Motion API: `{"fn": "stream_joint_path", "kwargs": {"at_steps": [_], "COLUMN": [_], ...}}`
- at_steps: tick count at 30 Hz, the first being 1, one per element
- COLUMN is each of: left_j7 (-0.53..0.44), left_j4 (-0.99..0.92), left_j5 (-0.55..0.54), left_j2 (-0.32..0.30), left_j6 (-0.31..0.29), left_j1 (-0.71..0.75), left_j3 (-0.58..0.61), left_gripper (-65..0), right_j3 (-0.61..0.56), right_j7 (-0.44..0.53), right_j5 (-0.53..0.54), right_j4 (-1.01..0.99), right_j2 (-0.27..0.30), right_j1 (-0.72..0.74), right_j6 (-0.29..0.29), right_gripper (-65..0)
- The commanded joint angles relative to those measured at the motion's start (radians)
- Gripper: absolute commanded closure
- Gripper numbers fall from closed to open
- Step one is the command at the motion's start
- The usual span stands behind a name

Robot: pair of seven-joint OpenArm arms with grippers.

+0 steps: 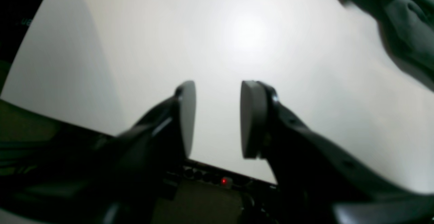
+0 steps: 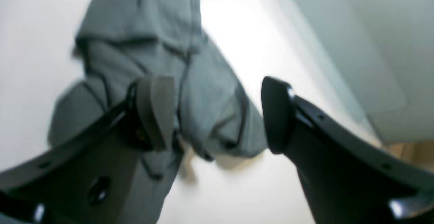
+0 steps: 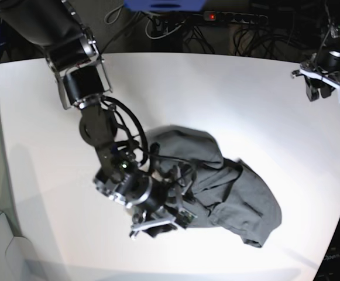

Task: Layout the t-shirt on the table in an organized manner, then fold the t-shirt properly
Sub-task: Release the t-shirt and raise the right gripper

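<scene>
Right gripper [image 2: 217,115]: nearest the front edge in the base view, high over the near end of the t-shirt; its two fingers [image 2: 154,110] stand wide apart and clamp nothing, with cloth showing in the gap between them.
T-shirt [image 3: 228,193]: one, dark grey, crumpled in a wrinkled heap on the table, towards the front and middle; one end lies under the right gripper, the other end trails towards the left arm's side.
Table [image 3: 228,99]: one, white, smooth, with a curved edge; most of its surface is bare.
Left gripper [image 1: 218,119]: at the far corner, held above bare table, well apart from the t-shirt; its two pads [image 1: 249,119] are partly open with nothing between them.
Arms: two, both black.
Power strip [image 3: 234,17]: one, behind the far edge of the table, with a red light; cables run around it.
Writing: faint letters on a dark surface at the near corner on the left arm's side, too small to read; none on the t-shirt.
</scene>
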Motion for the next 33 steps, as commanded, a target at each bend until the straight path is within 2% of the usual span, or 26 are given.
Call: {"fn": "stream_joint_path", "kwargs": {"at_steps": [1, 6, 17, 20, 27, 30, 32, 33], "left_j7": [-0.024, -0.026, -0.029, -0.032, -0.032, -0.032, -0.032, -0.032], "left_j4": [0.016, 0.016, 0.016, 0.016, 0.016, 0.016, 0.016, 0.016], "left_j5": [-0.002, -0.002, -0.002, -0.002, -0.002, -0.002, -0.002, -0.002], "left_j2": [-0.011, -0.011, 0.006, 0.009, 0.009, 0.009, 0.009, 0.009], "left_j6": [0.0, 0.0, 0.0, 0.0, 0.0, 0.0, 0.0, 0.0], "left_j1": [0.004, 0.001, 0.001, 0.001, 0.001, 0.001, 0.001, 0.001], "left_j3": [-0.007, -0.007, -0.008, -0.007, -0.01, -0.011, -0.013, -0.013], "left_gripper": [-21.7, -21.7, -21.7, -21.7, -21.7, -21.7, -21.7, -21.7], "right_j3": [0.012, 0.053, 0.065, 0.065, 0.065, 0.065, 0.065, 0.065], "right_j7": [0.022, 0.029, 0.188, 0.222, 0.23, 0.268, 0.294, 0.296], "right_j5": [0.003, 0.004, 0.004, 0.004, 0.004, 0.004, 0.004, 0.004], "right_j4": [0.009, -0.11, -0.327, -0.37, -0.491, -0.532, -0.56, -0.572], "right_j2": [0.004, 0.01, 0.007, 0.007, 0.003, -0.005, -0.011, -0.011], "right_j1": [0.016, 0.003, 0.011, 0.028, 0.111, 0.145, 0.172, 0.191], "right_j6": [-0.009, -0.009, -0.012, -0.012, -0.014, -0.014, -0.014, -0.014], "right_gripper": [-40.6, -40.4, -40.2, -38.3, -26.5, -15.3, -3.6, 0.0]}}
